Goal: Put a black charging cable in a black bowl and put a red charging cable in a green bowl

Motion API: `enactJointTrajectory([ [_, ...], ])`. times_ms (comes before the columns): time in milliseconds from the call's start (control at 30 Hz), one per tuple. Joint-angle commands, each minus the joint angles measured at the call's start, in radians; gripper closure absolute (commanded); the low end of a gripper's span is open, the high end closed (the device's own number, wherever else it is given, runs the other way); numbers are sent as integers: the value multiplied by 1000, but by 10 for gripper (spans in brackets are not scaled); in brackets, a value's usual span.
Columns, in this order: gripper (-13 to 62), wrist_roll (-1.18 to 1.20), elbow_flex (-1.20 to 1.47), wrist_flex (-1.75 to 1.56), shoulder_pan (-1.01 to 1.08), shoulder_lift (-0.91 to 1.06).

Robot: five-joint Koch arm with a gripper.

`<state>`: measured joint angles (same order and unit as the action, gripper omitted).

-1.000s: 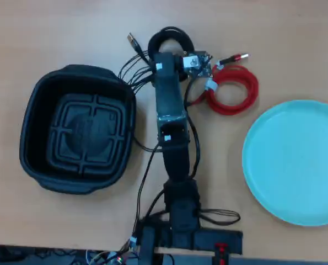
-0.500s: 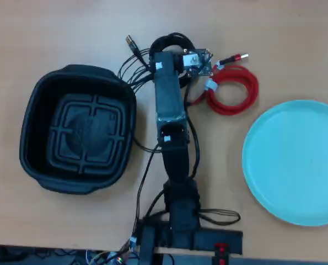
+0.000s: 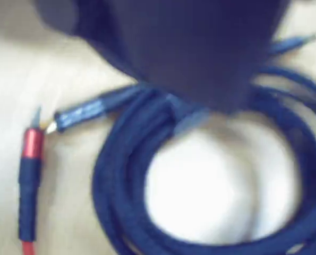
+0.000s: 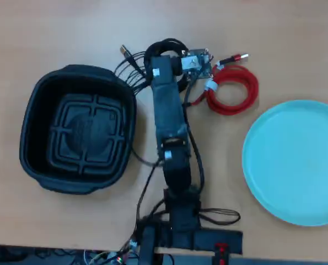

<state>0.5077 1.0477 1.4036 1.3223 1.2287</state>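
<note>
The black charging cable (image 4: 165, 43) lies coiled on the table at the top centre of the overhead view, its gold plug (image 4: 124, 51) pointing left. My gripper (image 4: 167, 56) is right over this coil. In the wrist view the coil (image 3: 120, 175) fills the frame, blurred, and the gripper (image 3: 200, 79) is a dark mass pressed on its top edge; its jaws cannot be made out. The red charging cable (image 4: 232, 91) lies coiled to the right of the gripper, and its plug (image 3: 33, 143) shows at the wrist view's left. The black bowl (image 4: 86, 132) is at the left and the green bowl (image 4: 296, 160) at the right.
The arm's base (image 4: 180, 234) with loose black wires sits at the bottom centre of the wooden table (image 4: 274, 33). Both bowls hold nothing. A white tie (image 4: 210, 85) binds the red coil close to the wrist camera board.
</note>
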Motion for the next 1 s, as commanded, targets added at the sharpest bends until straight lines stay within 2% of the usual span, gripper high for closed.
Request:
enactJointTrajectory([
  [0,557,-28,-40,-20,-8,184],
  [133,557,-32,-38,-57,-6,250],
  [433,552,-92,72,-43,-11,235],
  [533,524,-100,123,-52,-11,236],
  [667,395,-95,130,-52,-14,233],
  [900,40,-98,123,-77,-26,101],
  [967,-24,-95,118,-97,-31,38],
])
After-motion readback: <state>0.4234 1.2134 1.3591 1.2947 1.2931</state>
